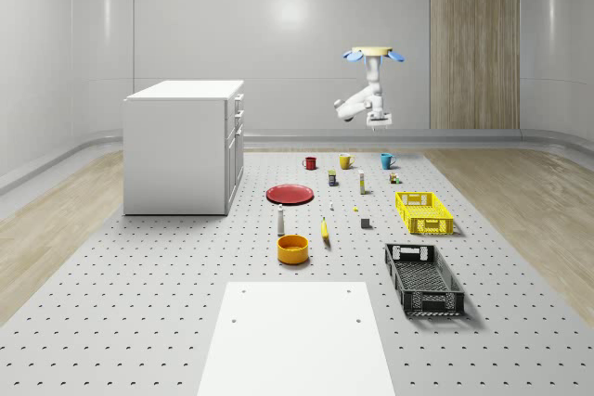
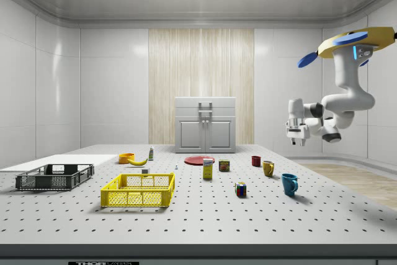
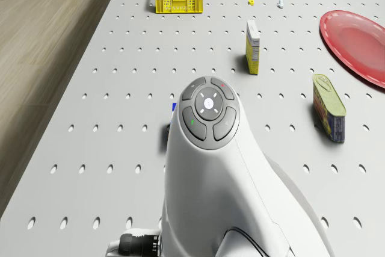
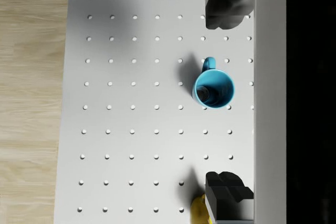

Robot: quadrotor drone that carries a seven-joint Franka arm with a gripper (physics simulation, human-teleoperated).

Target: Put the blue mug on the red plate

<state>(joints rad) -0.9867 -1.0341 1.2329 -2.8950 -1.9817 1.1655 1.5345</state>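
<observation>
A large grey perforated table was seen carrying a white cabinet toward the whole-scene view's left and a white sheet at its near edge. Along the far side a red mug, a yellow mug and a blue mug were set upright in a row, each apart from the others. Nearer, a red plate, an orange bowl, a banana, a yellow basket and a black basket were laid out separately.
</observation>
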